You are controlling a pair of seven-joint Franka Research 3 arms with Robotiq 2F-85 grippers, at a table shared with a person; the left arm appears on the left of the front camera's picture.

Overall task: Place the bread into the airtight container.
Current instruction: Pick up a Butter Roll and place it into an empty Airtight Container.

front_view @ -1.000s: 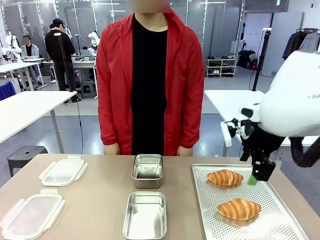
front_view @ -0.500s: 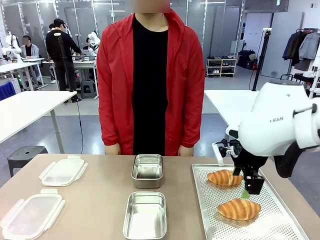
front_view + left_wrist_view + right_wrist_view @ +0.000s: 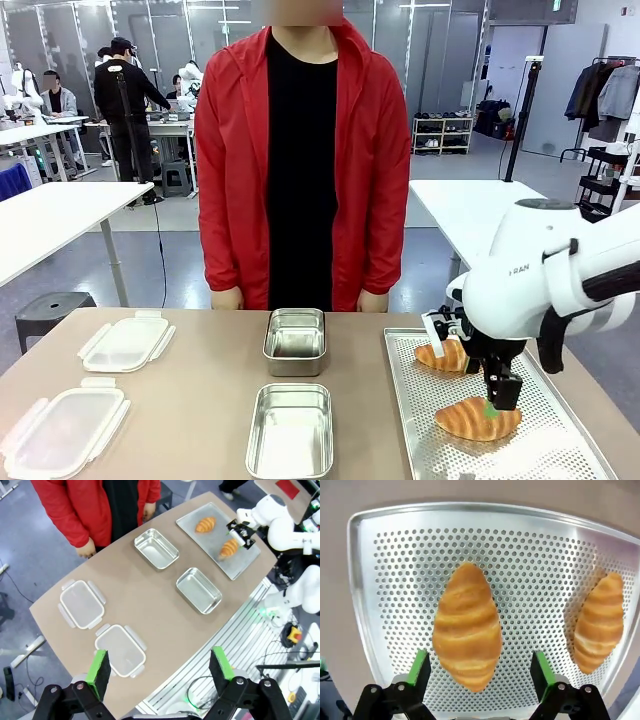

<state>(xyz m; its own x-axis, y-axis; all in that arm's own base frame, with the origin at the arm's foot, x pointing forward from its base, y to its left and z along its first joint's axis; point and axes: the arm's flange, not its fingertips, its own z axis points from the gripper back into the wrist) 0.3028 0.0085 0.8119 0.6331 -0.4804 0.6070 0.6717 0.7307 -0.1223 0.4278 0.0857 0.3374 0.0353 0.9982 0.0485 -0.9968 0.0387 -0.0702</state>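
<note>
Right gripper (image 3: 480,669) moved down over near croissant (image 3: 466,625), fingers (image 3: 420,666) open astride it, grasp step; next: close and lift.

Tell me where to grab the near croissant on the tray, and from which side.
Grip the near croissant across its thick middle, coming straight down from above. It lies flat on the tray, tapering at both ends; the open right gripper straddles its narrow width.

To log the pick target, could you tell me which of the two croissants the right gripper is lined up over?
The croissant nearer the robot: the open right gripper straddles it. The other croissant lies farther back, toward the person.
</note>
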